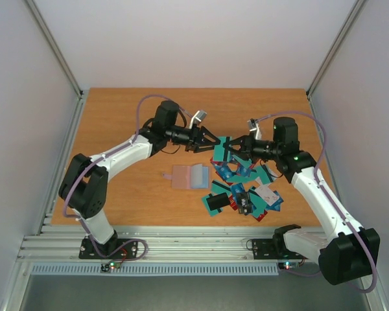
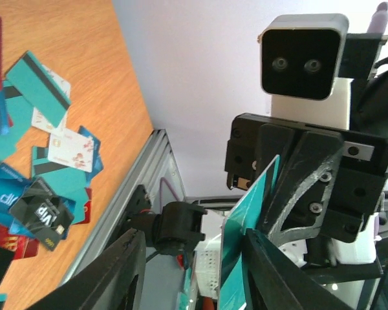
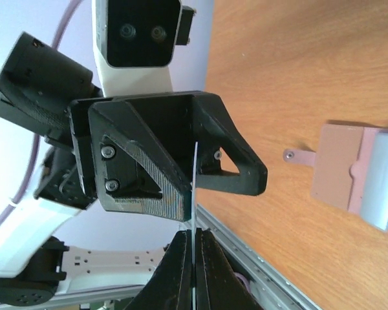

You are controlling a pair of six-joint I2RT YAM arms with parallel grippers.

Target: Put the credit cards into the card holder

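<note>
The wooden table [image 1: 117,123] fills the workspace. Above its middle the left arm [image 1: 126,152] and right arm [image 1: 318,194] reach toward each other. The left tool [image 1: 211,145] has its jaws partly apart and grips nothing; they stand either side of one teal card [image 2: 246,213]. The right tool [image 3: 193,239] is pinched tight on that card, holding it roughly flat in the air. The card holder [image 1: 189,176] lies flat on the table below the left tool. The credit cards [image 1: 246,191] lie in a loose heap just beside it, under the right tool.
</note>
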